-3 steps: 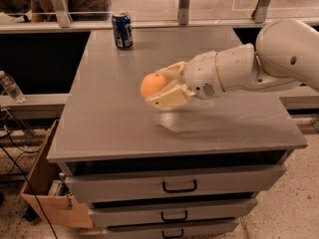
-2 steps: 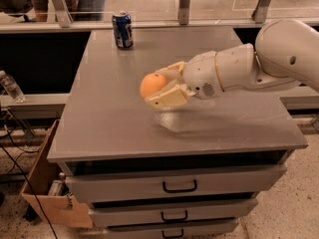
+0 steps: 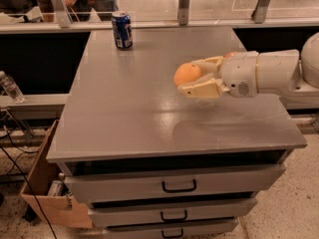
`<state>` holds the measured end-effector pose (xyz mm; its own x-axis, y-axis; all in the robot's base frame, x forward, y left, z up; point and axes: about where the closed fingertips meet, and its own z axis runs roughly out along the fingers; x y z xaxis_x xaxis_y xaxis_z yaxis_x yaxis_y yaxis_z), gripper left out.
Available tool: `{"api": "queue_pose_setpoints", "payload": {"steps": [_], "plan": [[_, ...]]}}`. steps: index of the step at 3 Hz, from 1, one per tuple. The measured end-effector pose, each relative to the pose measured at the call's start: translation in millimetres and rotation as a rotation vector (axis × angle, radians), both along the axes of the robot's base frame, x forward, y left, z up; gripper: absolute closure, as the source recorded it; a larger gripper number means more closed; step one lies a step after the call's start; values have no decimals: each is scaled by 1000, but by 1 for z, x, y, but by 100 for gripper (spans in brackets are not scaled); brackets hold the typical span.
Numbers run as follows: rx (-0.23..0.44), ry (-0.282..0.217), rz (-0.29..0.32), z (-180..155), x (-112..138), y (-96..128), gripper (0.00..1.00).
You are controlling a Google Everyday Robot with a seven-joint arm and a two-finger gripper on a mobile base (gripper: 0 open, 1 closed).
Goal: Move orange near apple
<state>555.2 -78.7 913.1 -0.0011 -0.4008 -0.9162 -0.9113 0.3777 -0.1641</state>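
Fingers [image 3: 202, 89] of the gripper [image 3: 189, 78] clamp the orange [image 3: 187, 74] over the table [image 3: 124, 108]; at its two o'clock peeks a reddish sliver, likely the apple [image 3: 231, 55].

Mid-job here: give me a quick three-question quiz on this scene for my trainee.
1. Multiple choice: what does the gripper hold? A) a can B) the orange C) nothing
2. True or false: the orange rests on the table.
3. Fill in: in the picture, the blue can stands upright near the table's far ____ corner.

Key: 1 B, the fingers are closed around it. 2 False, it is held above the tabletop. 3 left.
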Motion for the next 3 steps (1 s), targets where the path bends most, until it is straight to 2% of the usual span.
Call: {"api": "queue_pose_setpoints", "payload": {"steps": [1,2,3], "plan": [[37,-56,-128,5,28,-66,100],[55,-86,-232,-1,48,-119,100],[68,-85,-298,-14,64,-156,100]]}}
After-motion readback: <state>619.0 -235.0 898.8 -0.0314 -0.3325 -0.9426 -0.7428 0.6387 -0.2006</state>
